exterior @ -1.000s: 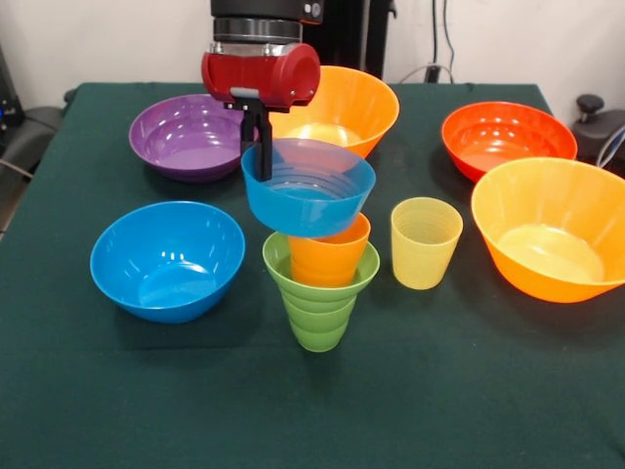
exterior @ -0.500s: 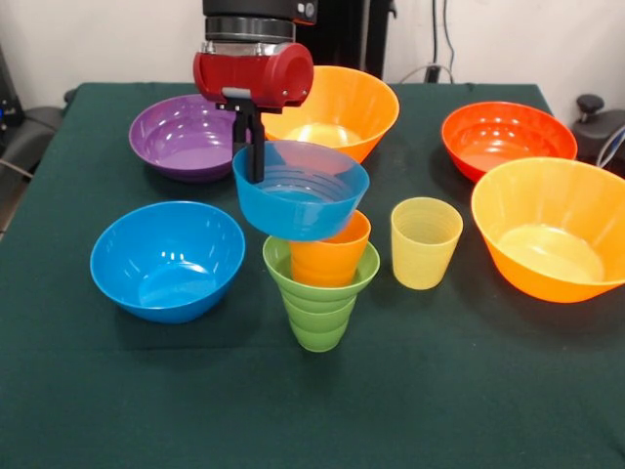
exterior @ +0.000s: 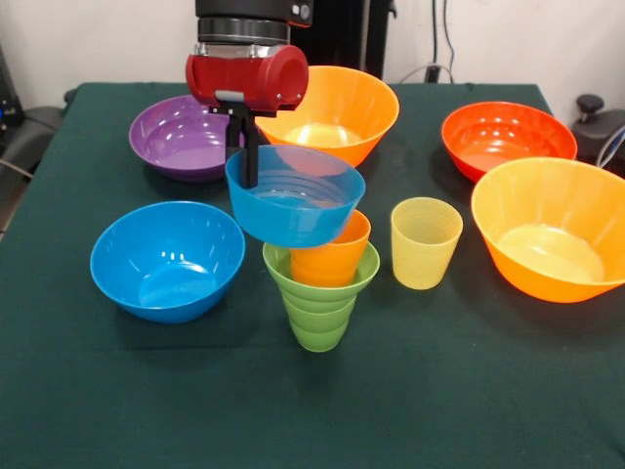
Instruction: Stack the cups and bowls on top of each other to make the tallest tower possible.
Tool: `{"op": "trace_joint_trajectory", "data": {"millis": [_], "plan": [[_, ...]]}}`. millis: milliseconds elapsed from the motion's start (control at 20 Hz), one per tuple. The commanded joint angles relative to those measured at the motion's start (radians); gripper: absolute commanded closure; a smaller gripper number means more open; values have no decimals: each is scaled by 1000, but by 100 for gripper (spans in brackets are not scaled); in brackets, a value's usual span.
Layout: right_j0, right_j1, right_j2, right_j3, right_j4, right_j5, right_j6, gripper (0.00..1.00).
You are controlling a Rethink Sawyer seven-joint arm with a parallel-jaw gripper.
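The tower is a green ribbed cup (exterior: 317,311) with an orange cup (exterior: 334,257) nested in it. My gripper (exterior: 244,168) is shut on the left rim of the small translucent blue bowl (exterior: 298,203). It holds the bowl tilted over the orange cup's left side; I cannot tell whether they touch. The pale yellow cup (exterior: 425,242) stands to the right of the tower. A medium blue bowl (exterior: 166,260) sits to the left. A purple bowl (exterior: 178,137), a red-orange bowl (exterior: 506,138) and two big orange bowls (exterior: 342,107) (exterior: 553,230) lie around. The small green bowl is out of view.
Everything stands on a dark green tablecloth (exterior: 439,391). The arm's red wrist (exterior: 249,76) hangs over the gap between the purple bowl and the back orange bowl. A black object (exterior: 596,122) sits off the table's right edge.
My gripper has carried the small blue bowl a little to the left in the picture, so it now sits more off-centre over the orange cup.
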Motion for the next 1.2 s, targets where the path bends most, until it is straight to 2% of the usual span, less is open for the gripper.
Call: {"op": "trace_joint_trajectory", "data": {"millis": [50, 850, 1200], "plan": [[20, 47, 60, -46, 26, 141, 85, 100], [38, 29, 45, -20, 58, 157, 113, 100], [52, 14, 42, 26, 65, 125, 126, 100]]}}
